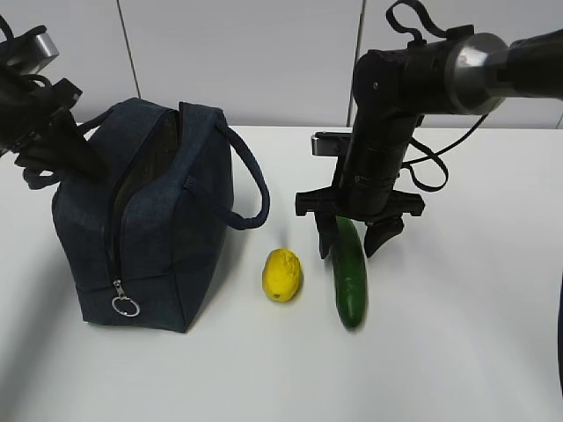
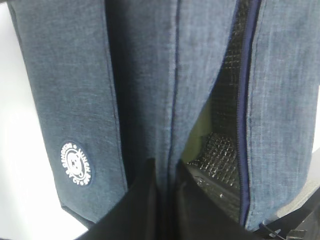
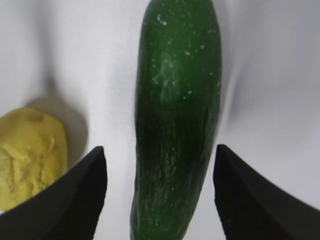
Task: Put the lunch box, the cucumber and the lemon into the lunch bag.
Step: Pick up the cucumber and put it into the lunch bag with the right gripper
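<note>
The dark navy lunch bag (image 1: 158, 246) stands at the left with its top zipper open. My left gripper (image 1: 84, 158) is shut on the fabric edge of the opening (image 2: 167, 167). A pale green patch (image 2: 200, 131) shows inside the bag; it may be the lunch box lid, the rest is hidden. The cucumber (image 1: 350, 277) lies on the white table, with the lemon (image 1: 281, 273) to its left. My right gripper (image 1: 352, 239) is open, its fingers either side of the cucumber's far end (image 3: 177, 115), not touching. The lemon also shows in the right wrist view (image 3: 30, 155).
The bag's loop handle (image 1: 251, 189) hangs toward the lemon. The metal ring pull (image 1: 124, 305) hangs at the bag's front. A white round logo (image 2: 76, 163) is on the bag's side. A white wall stands behind the table.
</note>
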Tool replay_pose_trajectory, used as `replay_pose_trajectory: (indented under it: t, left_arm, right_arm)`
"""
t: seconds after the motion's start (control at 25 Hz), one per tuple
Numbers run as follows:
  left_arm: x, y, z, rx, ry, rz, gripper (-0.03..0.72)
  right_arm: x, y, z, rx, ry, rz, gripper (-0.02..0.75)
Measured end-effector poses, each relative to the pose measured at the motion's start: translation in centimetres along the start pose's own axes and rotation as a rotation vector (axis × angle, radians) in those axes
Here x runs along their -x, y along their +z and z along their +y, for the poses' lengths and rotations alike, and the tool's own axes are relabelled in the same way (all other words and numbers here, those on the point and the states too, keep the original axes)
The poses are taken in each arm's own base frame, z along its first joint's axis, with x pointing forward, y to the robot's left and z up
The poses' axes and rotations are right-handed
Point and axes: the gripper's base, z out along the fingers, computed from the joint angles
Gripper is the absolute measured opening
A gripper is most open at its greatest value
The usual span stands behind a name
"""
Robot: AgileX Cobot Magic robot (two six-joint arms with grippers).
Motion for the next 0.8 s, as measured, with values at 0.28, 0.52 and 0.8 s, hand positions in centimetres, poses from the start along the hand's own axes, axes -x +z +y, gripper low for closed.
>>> replay_pose_trajectory:
  t: [0.28,0.52,0.8]
  left_arm:
    - [0.0,0.0,0.0,0.000,-0.002,0.000,0.022]
    - [0.0,0.0,0.0,0.000,-0.002,0.000,-0.002]
    - [-0.1,0.0,0.0,-0.004,-0.002,0.010,-0.003]
  right_arm:
    - [0.3,0.5,0.0,-0.002,-0.001,-0.020,0.505]
    - [0.4,1.7,-0.2,-0.011,0.001,0.005,0.506]
    - [0.3,1.8,-0.2,-0.014,0.003,0.008,0.505]
